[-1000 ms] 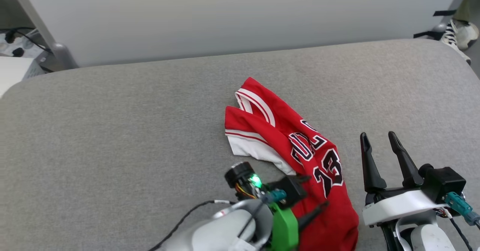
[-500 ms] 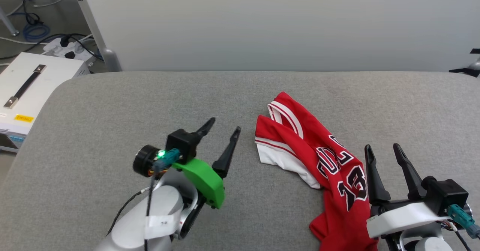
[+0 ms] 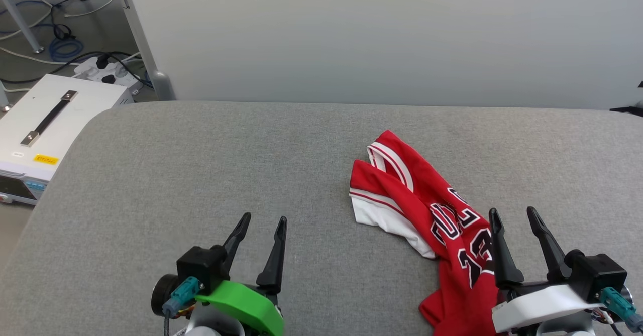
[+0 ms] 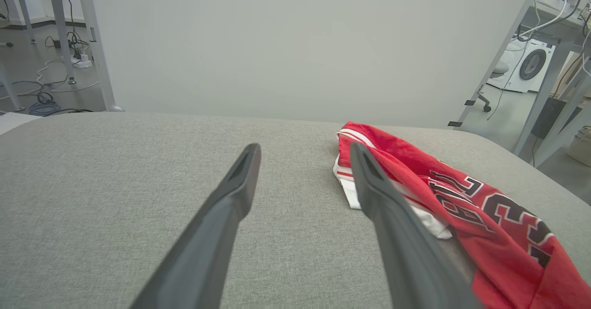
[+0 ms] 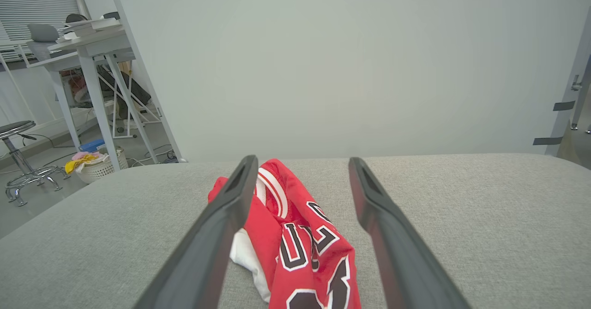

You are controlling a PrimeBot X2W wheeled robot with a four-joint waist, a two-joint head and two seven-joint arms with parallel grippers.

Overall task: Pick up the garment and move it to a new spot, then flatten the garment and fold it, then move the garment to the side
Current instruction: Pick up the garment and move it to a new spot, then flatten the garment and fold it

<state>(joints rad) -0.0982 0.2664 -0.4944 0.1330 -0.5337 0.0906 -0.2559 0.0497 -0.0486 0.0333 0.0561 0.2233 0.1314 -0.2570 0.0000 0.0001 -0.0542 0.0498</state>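
At the near edge of the grey surface, your left pincer and right pincer both stand parted and empty, fingers pointing away from you. The garment lies crumpled just beside the right pincer and well apart from the left, its striped trim at the far end. To spread it well, you should probably pinch two separate edges rather than the bunched middle.

The garment is seen to be of smooth, faintly glossy jersey cloth. The worktop is covered in matt, coarse-woven grey fabric. Matt dark plastic is shown on the left hand and right hand.
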